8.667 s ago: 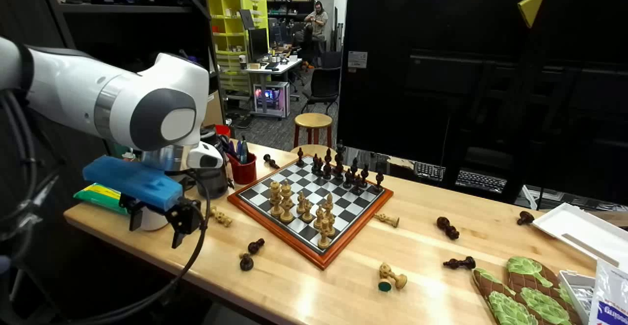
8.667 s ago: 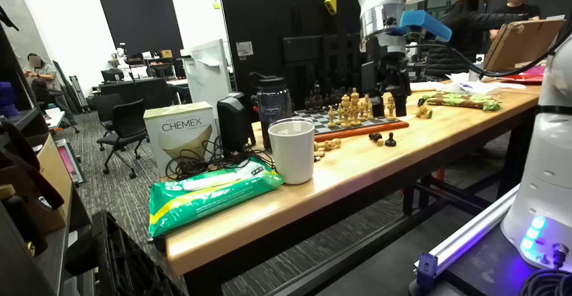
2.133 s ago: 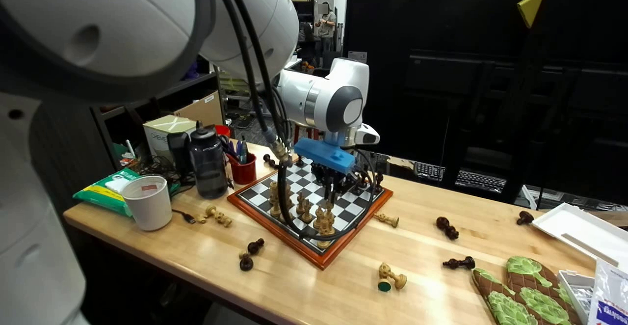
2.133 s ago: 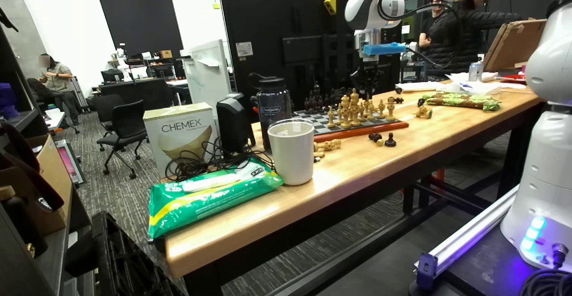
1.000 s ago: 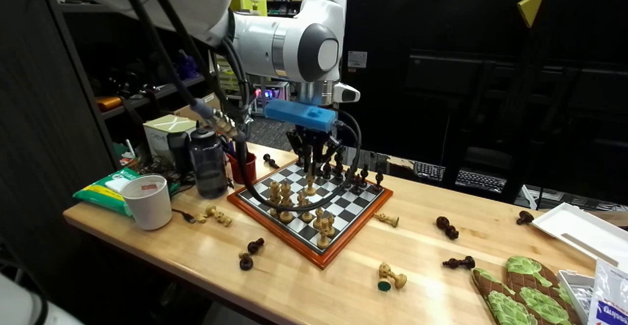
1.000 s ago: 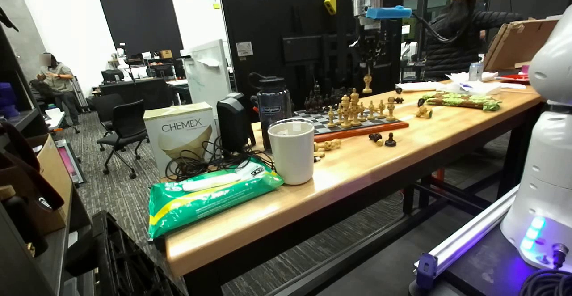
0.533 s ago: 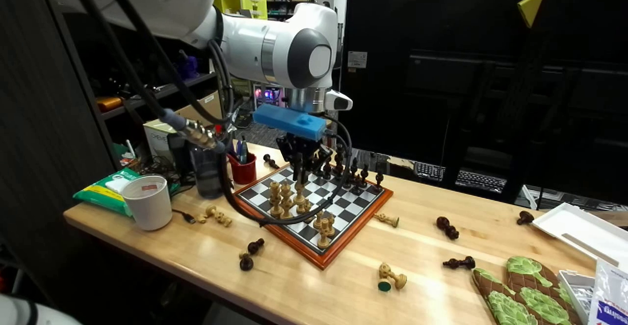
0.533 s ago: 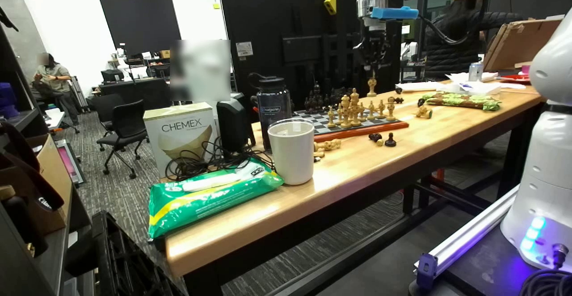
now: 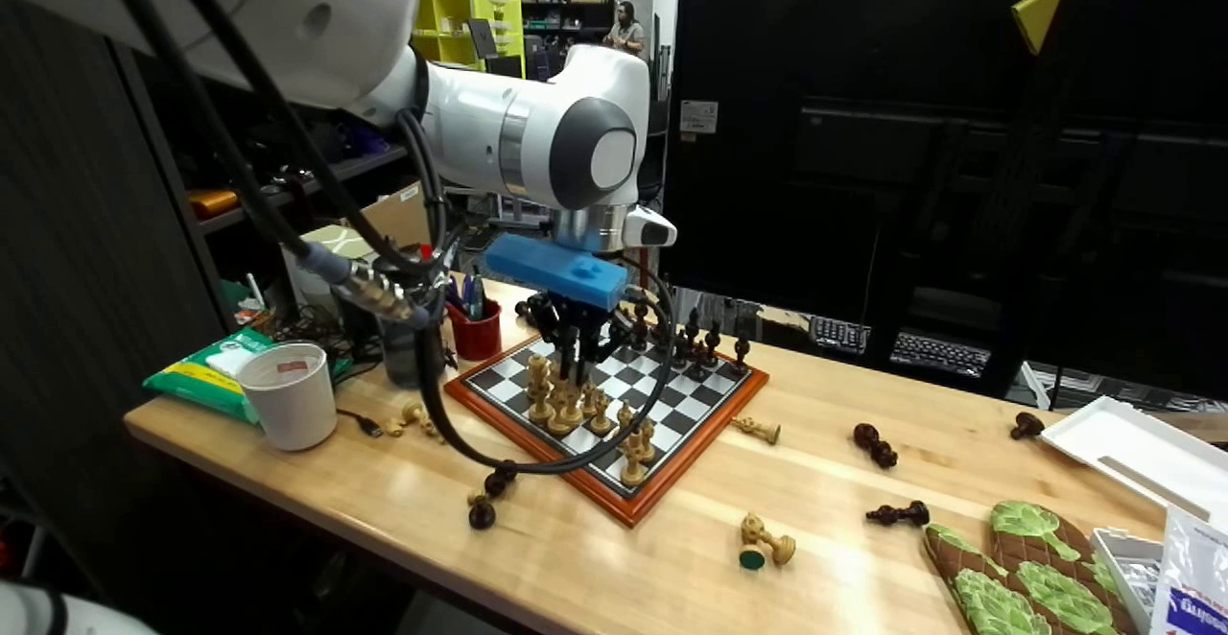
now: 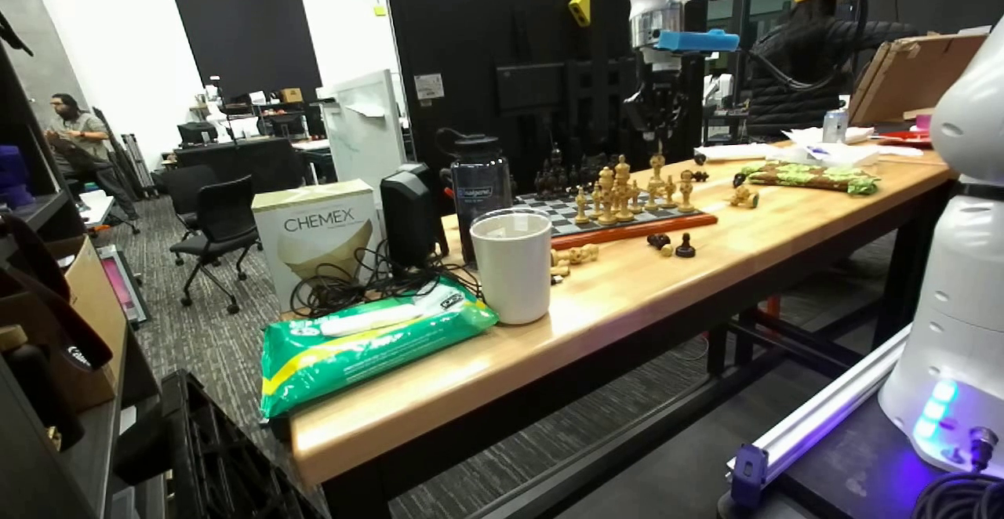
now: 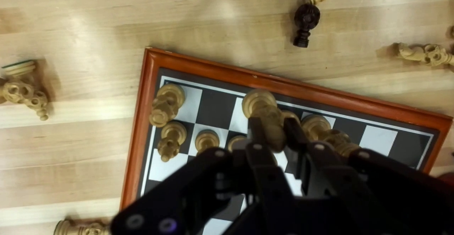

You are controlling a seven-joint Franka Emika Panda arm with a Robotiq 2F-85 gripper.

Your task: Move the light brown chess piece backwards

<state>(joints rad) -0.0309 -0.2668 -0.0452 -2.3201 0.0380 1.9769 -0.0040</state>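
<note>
Table point(image 11: 106, 32): pale wood, across the wrist view's top.
Light brown piece point(image 11: 266, 114): right of centre there, over the chessboard point(image 11: 212, 70).
Gripper point(image 11: 273, 127): nearly closed, pinching its head, presumably leaving the base free for landing.

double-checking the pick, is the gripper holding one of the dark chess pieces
No, the wrist view shows the gripper closed on a light brown chess piece.

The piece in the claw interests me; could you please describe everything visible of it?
The piece is light brown and looks like carved wood, with a round, stepped base and a blurred top. The claw grips its upper part. It looks roughly upright, over the board; whether its base rests on it is unclear.
</note>
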